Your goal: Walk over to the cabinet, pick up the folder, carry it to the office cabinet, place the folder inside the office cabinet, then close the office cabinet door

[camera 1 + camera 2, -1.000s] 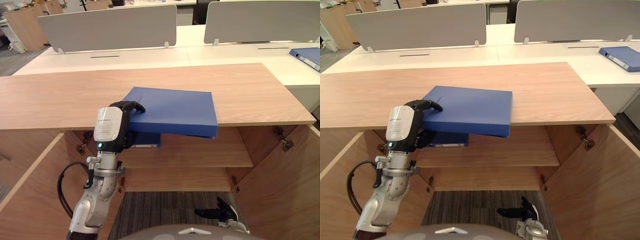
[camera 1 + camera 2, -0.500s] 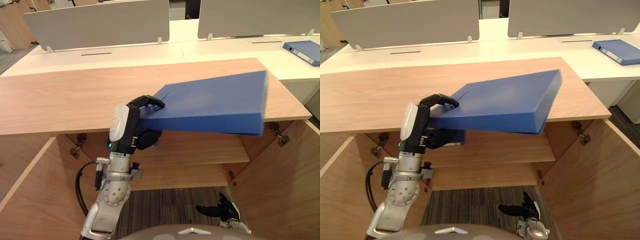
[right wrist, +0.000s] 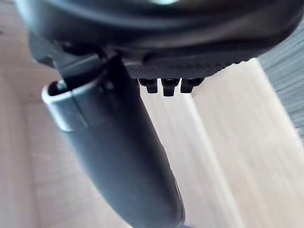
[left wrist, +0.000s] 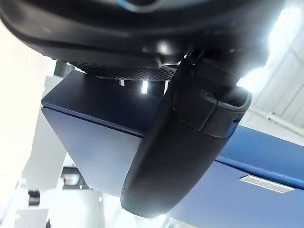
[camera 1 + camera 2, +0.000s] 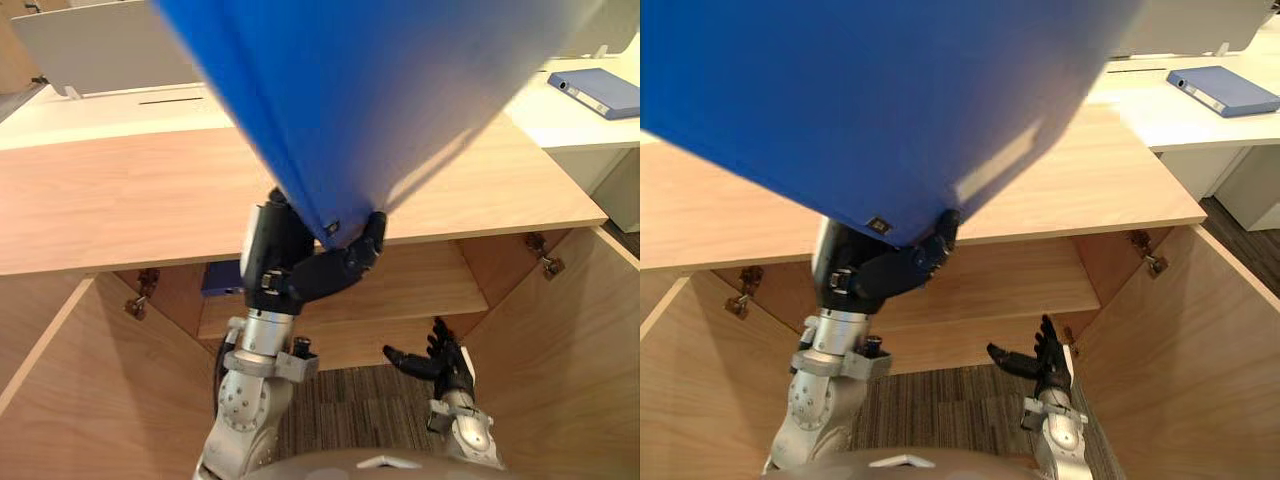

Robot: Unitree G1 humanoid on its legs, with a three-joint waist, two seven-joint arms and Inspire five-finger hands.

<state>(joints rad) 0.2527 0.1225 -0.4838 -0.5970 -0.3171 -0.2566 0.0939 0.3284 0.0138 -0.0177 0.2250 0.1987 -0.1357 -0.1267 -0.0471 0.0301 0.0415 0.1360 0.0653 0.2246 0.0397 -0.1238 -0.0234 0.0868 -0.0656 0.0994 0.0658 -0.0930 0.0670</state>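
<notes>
The left hand clamps one corner of the blue folder above the cabinet; the open-fingered right hand, low before it, should steady that swing.

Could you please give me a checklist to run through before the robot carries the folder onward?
1. Left hand curled round the blue folder at its corner: ok.
2. Folder clear of the cabinet top: ok.
3. Folder held level: not ok, it tilts steeply upward.
4. Right hand free, fingers straight: ok.
5. Cabinet door open: ok.
6. Grip firm enough for walking: cannot tell.
</notes>
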